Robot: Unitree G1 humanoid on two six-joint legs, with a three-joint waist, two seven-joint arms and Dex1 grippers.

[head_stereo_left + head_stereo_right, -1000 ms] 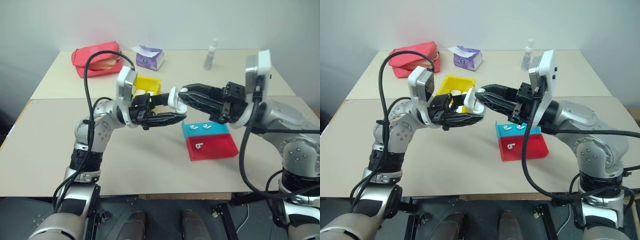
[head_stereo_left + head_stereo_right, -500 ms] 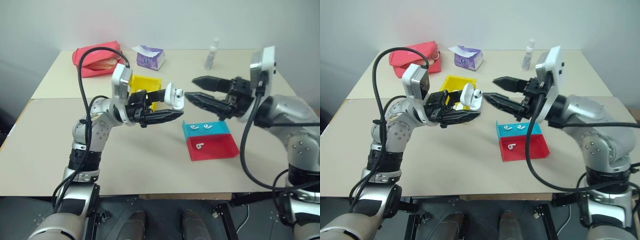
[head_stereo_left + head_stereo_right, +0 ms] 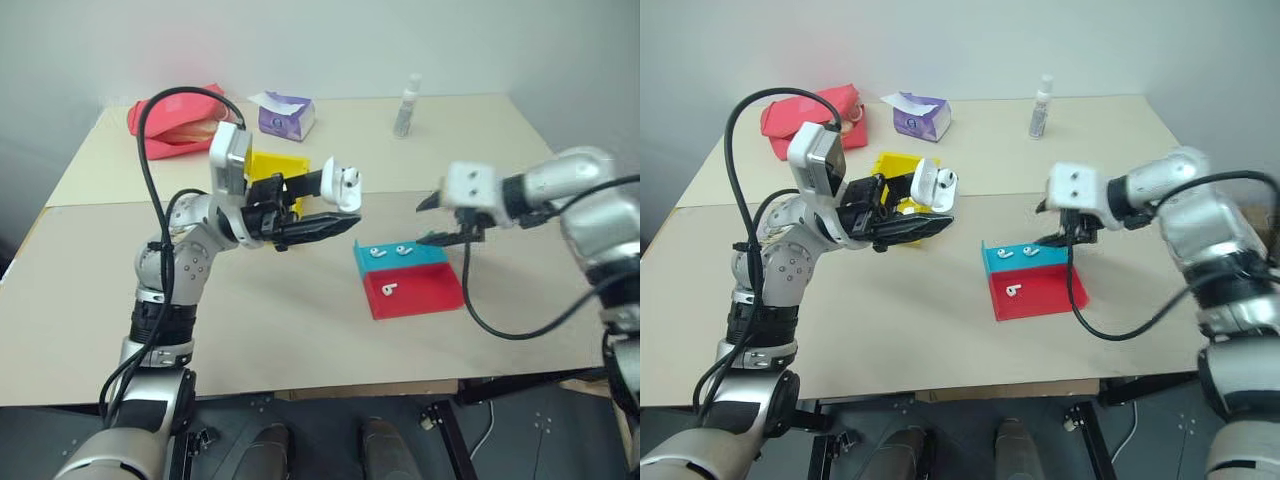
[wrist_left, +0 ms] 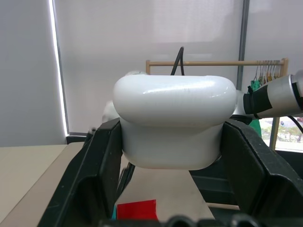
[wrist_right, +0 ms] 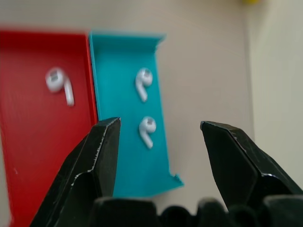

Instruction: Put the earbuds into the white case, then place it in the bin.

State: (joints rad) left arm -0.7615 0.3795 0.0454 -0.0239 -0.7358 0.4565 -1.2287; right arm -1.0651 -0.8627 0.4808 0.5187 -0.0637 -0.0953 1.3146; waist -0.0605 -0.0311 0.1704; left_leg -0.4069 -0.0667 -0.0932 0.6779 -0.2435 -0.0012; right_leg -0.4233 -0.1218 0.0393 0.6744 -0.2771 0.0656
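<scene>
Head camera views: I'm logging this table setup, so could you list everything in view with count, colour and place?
earbuds: three, white; two on the tray's teal part, one on its red part
tray: one, teal and red, table centre-right
white case: one, lid open, held above the table
bin: one, yellow, behind the left arm
pouch: one, red, far left
tissue box: one, purple, far side
bottle: one, clear, far side
table: one, beige
left tool: black, shut on the case
right tool: black, open over the tray's teal part
</scene>
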